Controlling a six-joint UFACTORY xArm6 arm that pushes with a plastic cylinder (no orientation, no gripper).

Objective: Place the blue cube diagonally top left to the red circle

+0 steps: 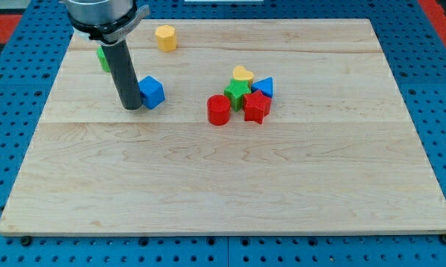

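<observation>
Pushing is the step in hand, I judge: my tip (pixel 132 107) sits touching the blue cube's (pixel 152 92) left face, on the wooden tabletop (pixel 223 185). The tool is a plain rod with no jaws, so there is nothing to be apart, together or clamped; it only leans on things.

Taking the red circle (pixel 218 110) as my landmark: the blue cube lies well to its left and slightly toward the view's top, with my tip just beyond the cube on the far side. A green block (pixel 103 59), half hidden behind the rod, is farther left and higher. A yellow block (pixel 165 37) stands well above and left of the circle. Just right of the circle sits a cluster: the green star (pixel 238 94), the red star (pixel 256 107), the yellow heart (pixel 243 74) and the blue triangle (pixel 264 87).

The cube is already up-left of the circle, but well apart. The next move, as I read it, calls for a push rightward and a touch upward, stopping short so the cube ends near the circle's upper left without knocking it or the cluster.

I can read no brand, label or writing anywhere.
</observation>
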